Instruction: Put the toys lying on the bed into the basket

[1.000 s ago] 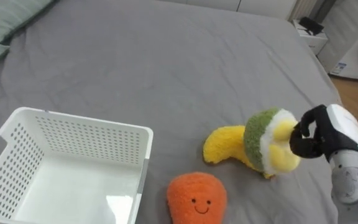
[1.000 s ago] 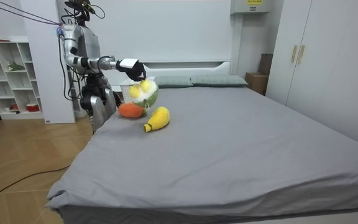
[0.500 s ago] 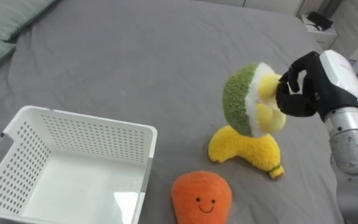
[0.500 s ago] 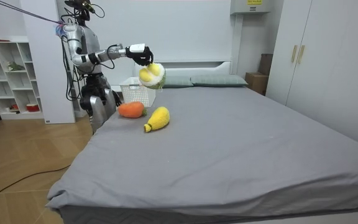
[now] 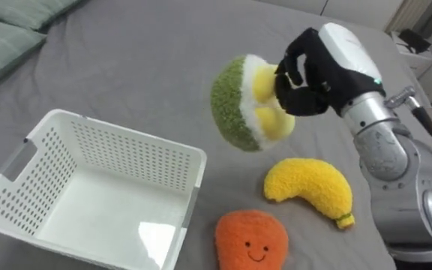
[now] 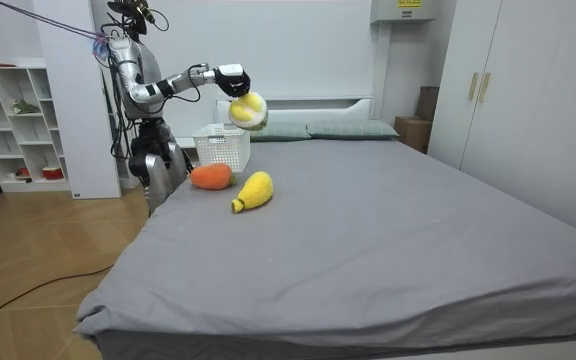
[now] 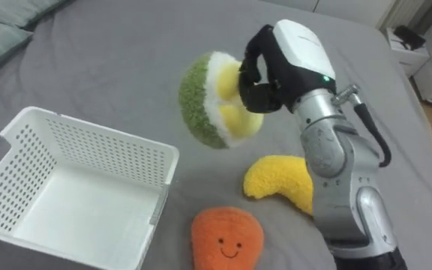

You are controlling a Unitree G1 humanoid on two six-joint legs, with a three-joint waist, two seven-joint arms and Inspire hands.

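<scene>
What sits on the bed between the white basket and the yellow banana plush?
Only bare grey sheet, as the left eye view shows. The orange plush lies nearer the robot, and the right hand holds the green plush in the air.

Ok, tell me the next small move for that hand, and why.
Probably carry the green-and-yellow plush toy leftward until it hangs over the white basket. The right hand is curled on it in the air, and it appears to be to the right of the basket's opening, not above it. The basket looks empty.

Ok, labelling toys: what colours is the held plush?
The plush is green outside, white and yellow inside; best in the left eye view.
</scene>
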